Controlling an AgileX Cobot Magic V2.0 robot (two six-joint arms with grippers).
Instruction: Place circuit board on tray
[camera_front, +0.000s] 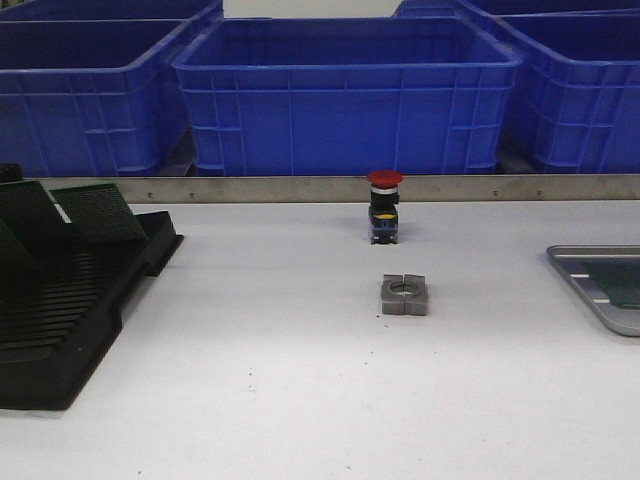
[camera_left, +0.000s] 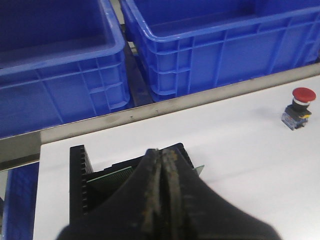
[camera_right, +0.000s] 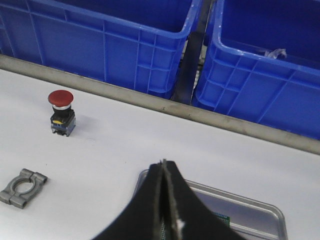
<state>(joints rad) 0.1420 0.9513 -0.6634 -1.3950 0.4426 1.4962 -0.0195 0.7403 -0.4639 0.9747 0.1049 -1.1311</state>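
The grey metal tray (camera_front: 585, 283) lies at the table's right edge, cut off by the frame. A green circuit board (camera_front: 625, 282) lies flat in it. In the right wrist view the tray's rim (camera_right: 240, 196) and a corner of that board (camera_right: 222, 218) show just beyond my right gripper (camera_right: 163, 165), which is shut with nothing clearly held. My left gripper (camera_left: 161, 152) is shut and empty, over the black slotted rack (camera_left: 77, 175), which holds green boards (camera_left: 112, 176). Neither gripper shows in the front view.
The black rack (camera_front: 70, 290) with upright boards (camera_front: 95, 212) stands at the left. A red push button (camera_front: 384, 205) and a grey metal clamp block (camera_front: 404, 295) sit mid-table. Big blue bins (camera_front: 345, 100) line the back behind a metal strip.
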